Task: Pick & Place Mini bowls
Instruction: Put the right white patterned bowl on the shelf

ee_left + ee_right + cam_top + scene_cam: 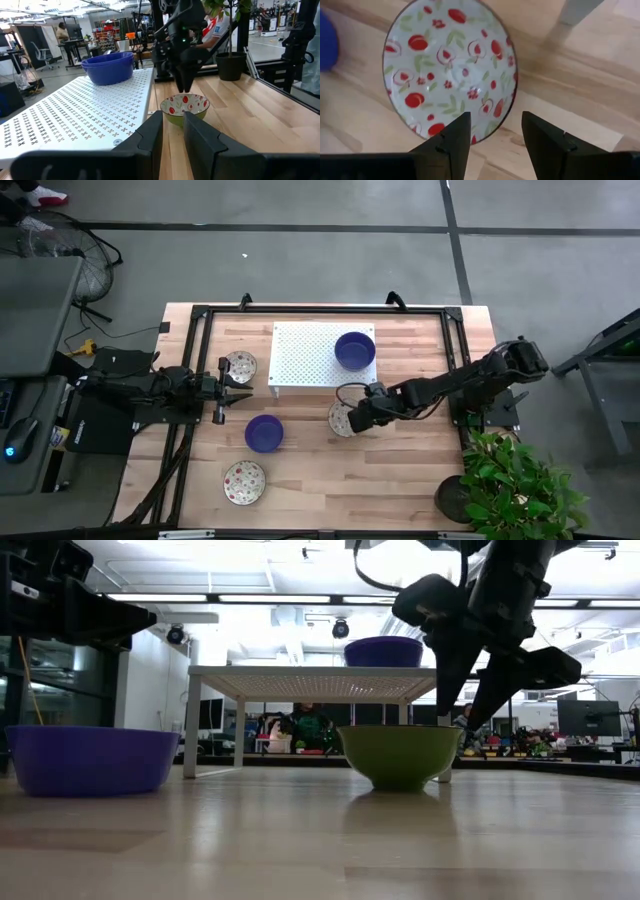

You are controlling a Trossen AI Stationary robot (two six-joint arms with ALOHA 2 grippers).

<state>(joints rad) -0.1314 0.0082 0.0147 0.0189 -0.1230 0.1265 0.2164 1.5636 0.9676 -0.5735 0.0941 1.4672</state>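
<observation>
High view: right claw (pixel 352 420) over patterned mini bowl (pixel 343 418) on tabletop (pixel 400 480) beside white perforated rack (pixel 300 355); fingers spread astride near rim, nothing gripped, apparently poised for rim pinch. Left claw (pixel 235 389) idle, partly closed, empty.

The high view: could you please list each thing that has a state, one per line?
Right gripper: open, above the patterned bowl by the rack.
Left gripper: empty, fingers close together.
Blue bowl on rack: upright.
Blue bowl on table: upright.
Two other patterned bowls: upright, untouched.
</observation>
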